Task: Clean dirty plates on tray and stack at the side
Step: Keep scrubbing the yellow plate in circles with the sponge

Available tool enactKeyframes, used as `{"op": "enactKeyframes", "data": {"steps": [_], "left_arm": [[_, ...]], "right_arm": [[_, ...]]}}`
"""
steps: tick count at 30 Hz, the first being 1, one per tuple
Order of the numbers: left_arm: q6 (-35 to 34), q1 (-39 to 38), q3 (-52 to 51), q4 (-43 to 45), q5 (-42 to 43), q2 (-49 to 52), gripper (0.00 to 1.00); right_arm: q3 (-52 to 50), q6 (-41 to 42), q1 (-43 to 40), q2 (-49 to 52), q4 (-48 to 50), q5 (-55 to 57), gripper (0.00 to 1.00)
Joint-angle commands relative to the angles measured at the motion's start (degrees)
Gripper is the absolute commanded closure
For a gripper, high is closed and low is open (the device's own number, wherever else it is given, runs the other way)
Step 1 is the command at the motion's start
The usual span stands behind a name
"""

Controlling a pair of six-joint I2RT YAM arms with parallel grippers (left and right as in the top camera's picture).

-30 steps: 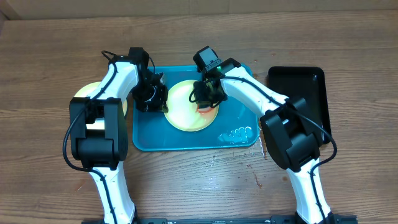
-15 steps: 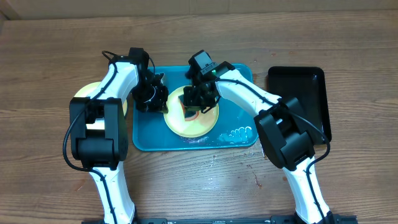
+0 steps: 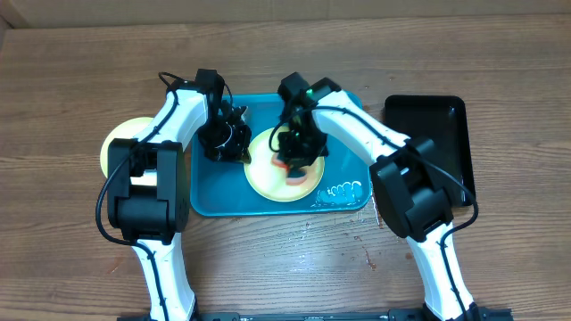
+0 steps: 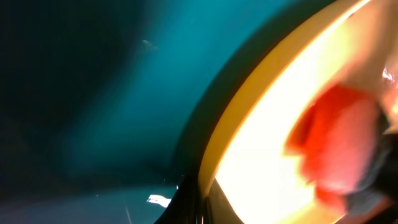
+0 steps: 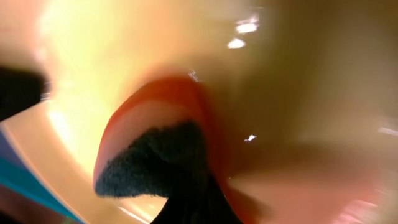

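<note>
A pale yellow plate lies flat in the turquoise tray, a second plate left of it.

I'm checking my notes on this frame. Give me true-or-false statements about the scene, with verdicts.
The pale yellow-green round plastic plate lies on the turquoise rectangular plastic tray. True.
A black rectangular tray sits right of it. True.
The right gripper holds a red sponge over the black tray. False: gripper and sponge are over the plate.
A second pale plate rests on the black tray. False: it lies on the wooden table left of both trays.
</note>
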Motion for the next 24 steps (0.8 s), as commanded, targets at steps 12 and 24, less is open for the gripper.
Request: {"op": "enactKeyframes", "data": {"steps": [12, 24], "left_arm": [[0.24, 0.66, -0.24, 0.46, 1.18, -1.01, 0.96], [0.22, 0.66, -0.24, 0.76, 1.2, -1.01, 0.96]], "right_arm": [[2.36, 2.69, -2.21, 2.6, 10.62, 12.5, 0.96], [1.42, 2.43, 5.44, 3.5, 17.22, 0.15, 0.96]]}}
